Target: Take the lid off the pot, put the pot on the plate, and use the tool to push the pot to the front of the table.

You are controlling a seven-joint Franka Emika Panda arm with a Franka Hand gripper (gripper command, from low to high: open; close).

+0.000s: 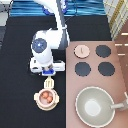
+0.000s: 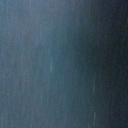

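Pinkish-tan pot (image 1: 46, 98) already seated on plate (image 1: 38, 103), lid (image 1: 81, 50) off on stove. End effector (image 1: 49, 76) above, pinching tool (image 1: 49, 83) just behind pot. Off-centre shove likely to tip pot, or slide it off plate rim.

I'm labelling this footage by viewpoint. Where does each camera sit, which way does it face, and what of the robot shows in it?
Exterior view: high above the large black table, looking steeply down; white arm, gripper above the cream slotted spatula, pinkish-tan pot on the cream-yellow plate, pinkish-tan knobbed lid on the stove.
Wrist view: on the hand; only blurred blue-grey, no robot parts.
Shared: nothing identifiable.
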